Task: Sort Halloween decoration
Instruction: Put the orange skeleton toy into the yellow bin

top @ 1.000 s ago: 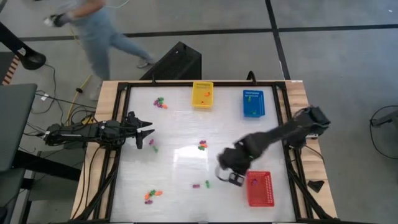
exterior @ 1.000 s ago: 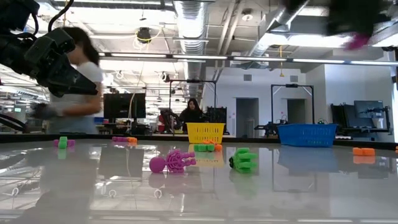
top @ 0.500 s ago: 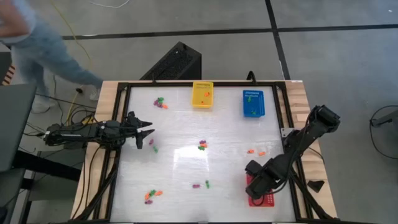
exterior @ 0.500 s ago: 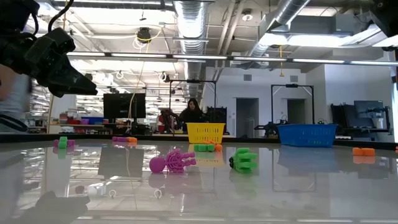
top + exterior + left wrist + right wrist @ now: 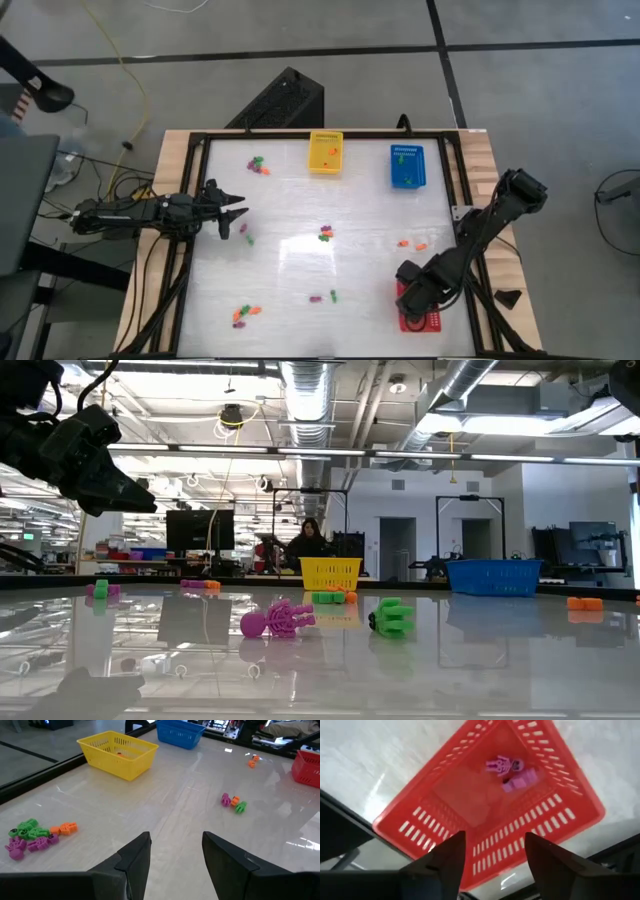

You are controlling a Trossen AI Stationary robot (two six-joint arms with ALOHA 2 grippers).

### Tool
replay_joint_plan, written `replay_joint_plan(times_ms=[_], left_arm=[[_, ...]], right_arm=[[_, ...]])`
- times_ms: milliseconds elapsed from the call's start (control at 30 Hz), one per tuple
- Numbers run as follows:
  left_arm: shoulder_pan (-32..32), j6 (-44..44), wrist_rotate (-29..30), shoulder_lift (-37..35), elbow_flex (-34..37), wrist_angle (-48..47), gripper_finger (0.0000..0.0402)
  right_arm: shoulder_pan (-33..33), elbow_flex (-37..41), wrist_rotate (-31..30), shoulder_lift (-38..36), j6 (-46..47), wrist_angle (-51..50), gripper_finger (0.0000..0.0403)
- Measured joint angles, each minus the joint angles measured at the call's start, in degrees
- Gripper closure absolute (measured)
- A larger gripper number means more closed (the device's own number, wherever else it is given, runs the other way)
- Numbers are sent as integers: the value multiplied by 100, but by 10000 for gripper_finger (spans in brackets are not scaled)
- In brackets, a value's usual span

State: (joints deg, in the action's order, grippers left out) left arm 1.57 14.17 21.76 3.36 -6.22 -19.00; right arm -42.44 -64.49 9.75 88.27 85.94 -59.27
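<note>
Tiny orange, green and purple trinkets lie in small clusters on the white table: at the far left [image 5: 258,165], in the middle [image 5: 326,234], at the right [image 5: 412,243], near the front [image 5: 322,297] and at the front left [image 5: 245,314]. My left gripper [image 5: 240,210] is open and empty at the table's left side, above the surface [image 5: 175,837]. My right gripper [image 5: 412,300] is open and empty above the red basket [image 5: 485,810]. Two purple trinkets [image 5: 505,766] lie on that basket's floor.
A yellow basket [image 5: 326,152] and a blue basket [image 5: 407,166] stand at the table's far edge, each with a few trinkets inside. The red basket [image 5: 420,312] stands at the front right corner. A black frame [image 5: 195,200] runs round the table.
My right gripper has swung from just left of the red basket toward the table's right and near edges, to a place over the basket, and has then kept still. A purple trinket that showed at it in the low view no longer shows there. A person beyond the far left corner has walked off.
</note>
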Motion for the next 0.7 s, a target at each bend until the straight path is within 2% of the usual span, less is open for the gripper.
replay_joint_plan(times_ms=[133,333,400,500,567,700], left_arm=[[0,0,1,0,0,0,233],[1,0,2,0,0,0,233],[-1,0,2,0,0,0,233],[-1,0,2,0,0,0,233],[1,0,2,0,0,0,233],[0,0,2,0,0,0,233]], right_arm=[[257,-37,71,0,-14,65,164],[867,-547,62,0,-780,-402,171],[1134,-726,-241,-8,-1070,-535,176],[1509,-749,-1369,-6,-1709,-346,181],[1788,-686,-1958,42,-2365,134,182],[2268,-525,-2017,398,-3886,1763,182]])
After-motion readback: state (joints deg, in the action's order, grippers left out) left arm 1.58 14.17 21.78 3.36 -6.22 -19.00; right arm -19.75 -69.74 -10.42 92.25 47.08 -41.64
